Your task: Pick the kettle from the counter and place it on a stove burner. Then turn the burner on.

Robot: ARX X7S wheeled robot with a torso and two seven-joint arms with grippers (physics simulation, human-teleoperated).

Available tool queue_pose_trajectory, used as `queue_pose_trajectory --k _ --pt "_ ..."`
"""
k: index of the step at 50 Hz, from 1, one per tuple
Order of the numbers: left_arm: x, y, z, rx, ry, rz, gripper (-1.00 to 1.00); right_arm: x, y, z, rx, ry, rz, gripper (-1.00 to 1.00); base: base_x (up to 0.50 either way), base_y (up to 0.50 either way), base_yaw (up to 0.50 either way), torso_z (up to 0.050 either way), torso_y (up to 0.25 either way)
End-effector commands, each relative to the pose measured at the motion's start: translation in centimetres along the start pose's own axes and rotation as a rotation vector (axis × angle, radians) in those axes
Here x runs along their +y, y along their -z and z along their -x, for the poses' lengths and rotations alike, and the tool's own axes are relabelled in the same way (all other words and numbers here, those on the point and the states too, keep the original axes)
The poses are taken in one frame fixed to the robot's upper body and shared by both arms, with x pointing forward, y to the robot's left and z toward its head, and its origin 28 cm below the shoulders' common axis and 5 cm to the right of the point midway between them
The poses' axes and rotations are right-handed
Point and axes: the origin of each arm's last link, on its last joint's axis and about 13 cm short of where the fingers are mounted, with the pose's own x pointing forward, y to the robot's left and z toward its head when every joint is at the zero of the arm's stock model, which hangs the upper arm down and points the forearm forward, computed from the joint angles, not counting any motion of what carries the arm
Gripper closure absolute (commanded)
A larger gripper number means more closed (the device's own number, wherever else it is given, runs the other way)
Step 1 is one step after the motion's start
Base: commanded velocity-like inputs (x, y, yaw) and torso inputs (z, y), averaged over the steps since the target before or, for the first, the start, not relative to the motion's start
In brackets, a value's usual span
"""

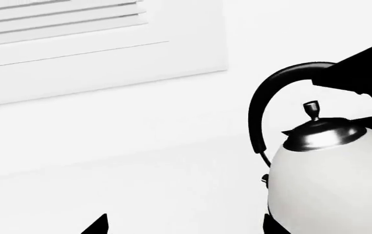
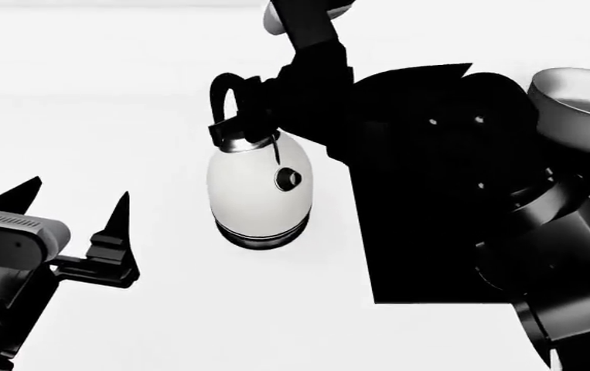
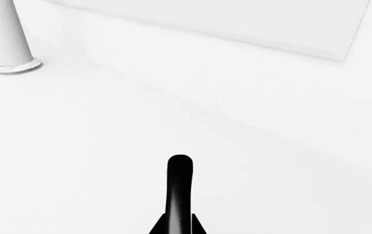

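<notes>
although the right gripper (image 2: 258, 100) sat at the top of the kettle's black handle (image 1: 264, 107), its fingertips were lost in black against black, so i could not tell for sure whether they had closed on it; in the right wrist view a dark bar, probably that handle, ran between the finger bases. the kettle (image 2: 260, 189) stood upright, white body over a silver base band, seemingly on the white counter (image 2: 119, 93), just beside the near edge of the black cooktop (image 2: 429, 232), with its base apparently not yet on the glass. no burner ring could be made out on that dark surface, and no dials showed either. a grey saucepan (image 2: 584, 108) sat beyond the cooktop, well apart from the kettle. the left gripper (image 2: 83, 224) hung on the other side of the kettle, away from the cooktop, its two pointed fingers spread and nothing between them. the job looked barely begun. the main risk, as i judged it, was a loose or off-centre hold on the arched handle: the kettle could swing or tip during the carry and clip the cooktop's edge. with the burner so faint, it could also land off the heating zone, or too near the saucepan.
</notes>
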Motion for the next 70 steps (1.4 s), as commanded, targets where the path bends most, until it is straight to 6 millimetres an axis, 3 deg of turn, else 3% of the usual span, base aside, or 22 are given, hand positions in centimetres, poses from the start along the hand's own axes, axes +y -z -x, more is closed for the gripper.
queue_pose_trajectory --k 1,23,70 --pt "-0.1 -0.2 -0.1 -0.010 0.009 0.000 -1.00 -0.3 -2.0 1.1 -0.102 0.087 0.000 1.00 0.00 0.00 0.00 0.000 0.000" --pt "-0.2 -0.2 -0.7 -0.008 0.016 0.004 -1.00 -1.4 -2.4 1.5 -0.133 0.167 -0.004 1.00 0.00 -0.01 0.00 0.000 0.000" --pt "-0.1 -0.1 -1.0 -0.007 0.024 0.006 -1.00 -1.9 -2.5 1.5 -0.146 0.202 0.007 1.00 0.00 -0.17 0.00 0.000 0.001"
